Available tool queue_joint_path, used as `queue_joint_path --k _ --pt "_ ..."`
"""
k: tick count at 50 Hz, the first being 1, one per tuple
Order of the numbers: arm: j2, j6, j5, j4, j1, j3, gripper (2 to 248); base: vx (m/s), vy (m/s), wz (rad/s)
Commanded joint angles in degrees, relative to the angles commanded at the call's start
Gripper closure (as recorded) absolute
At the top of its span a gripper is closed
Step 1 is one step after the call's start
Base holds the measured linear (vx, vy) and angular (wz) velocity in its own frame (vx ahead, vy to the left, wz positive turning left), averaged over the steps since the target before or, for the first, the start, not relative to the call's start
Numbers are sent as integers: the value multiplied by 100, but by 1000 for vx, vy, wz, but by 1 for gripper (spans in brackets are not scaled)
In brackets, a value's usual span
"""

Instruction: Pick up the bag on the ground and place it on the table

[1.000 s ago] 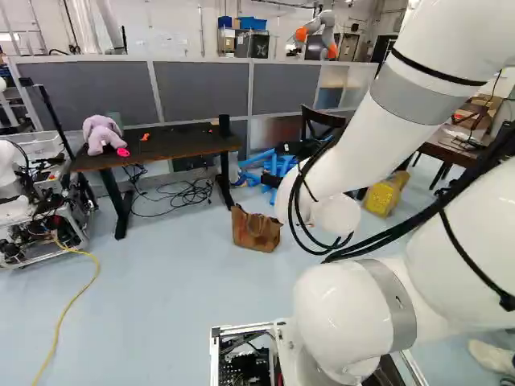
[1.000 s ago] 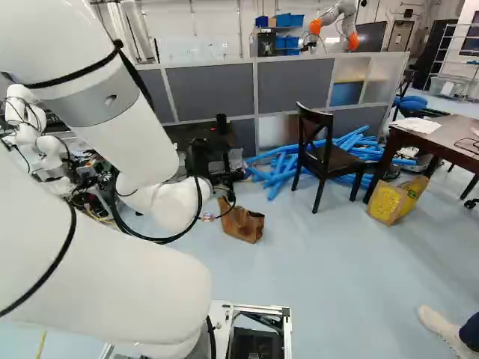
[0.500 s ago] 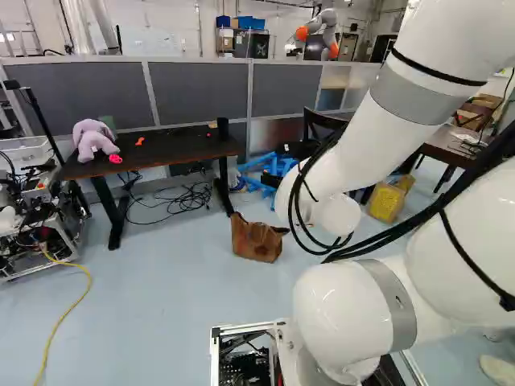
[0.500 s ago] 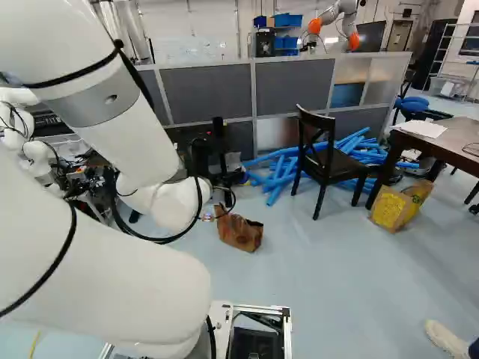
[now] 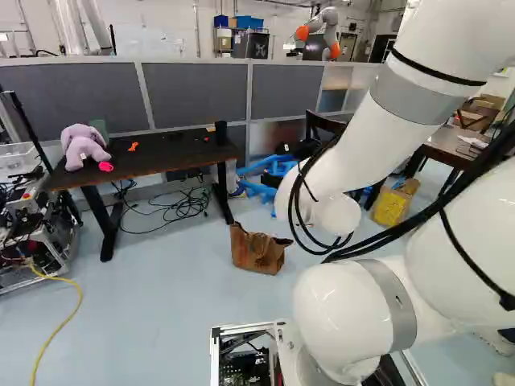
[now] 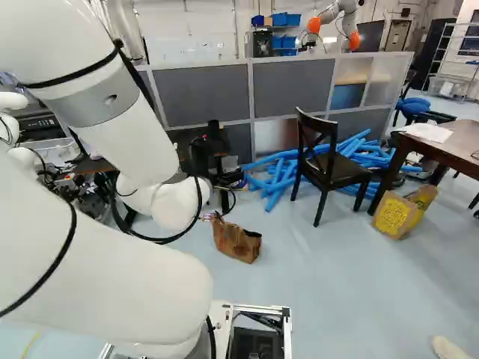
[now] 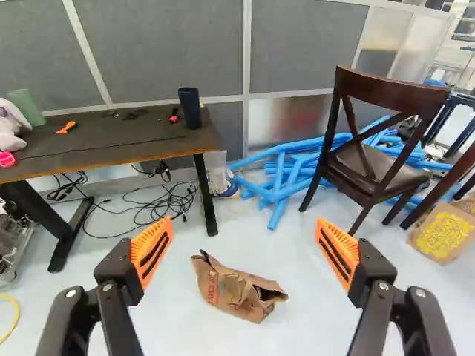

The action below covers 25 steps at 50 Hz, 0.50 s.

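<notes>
- Paper bag (image 7: 237,291): brown, crinkled, slumped to one side on flr, print on side; mouth partly open, dk inside, contents can't be told.
- Pincer (image 6: 208,217): fingers spread wide, nothing btwn them touching the pads; ribbed orange pads (image 7: 152,252) on blk fingers. Bag lies on flr ahead, apart from both.
- Dark table (image 7: 111,141): flat rect. top, blk legs, near partition; bag is on flr, near its R leg in left base view.
- On top: lavender plush toy (image 5: 83,146), soft & rounded; small pink item (image 5: 105,166); small orange item (image 5: 133,146); dk cup (image 7: 190,107), upright cylinder, contents hidden.
- Black cables (image 7: 159,204): thin, loosely tangled on flr under/behind table.
- Chair (image 6: 322,161): dk wood, crossed back slats, smooth blk seat.
- Blue tubes (image 6: 281,176): long, smooth, heaped crisscross behind chair.
- Yellow-printed carrier (image 6: 394,215): boxy, brown, beside brown table (image 6: 456,142); contents can't be told.
- White papers (image 6: 428,132): flat, on brown table.
- Partition (image 6: 206,93): gray matte panels, pale frame, some translucent panes.
- Blue bins (image 6: 285,19): stacked on bkgd shelf, contents too small to tell.
- Yellow cable (image 5: 60,322): curved, on flr, L side of left base view.
</notes>
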Motion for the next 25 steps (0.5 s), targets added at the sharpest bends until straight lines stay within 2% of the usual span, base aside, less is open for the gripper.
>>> queue_joint_path --k 25 --pt "-532 0 0 0 0 -468 3 15 -1 -4"
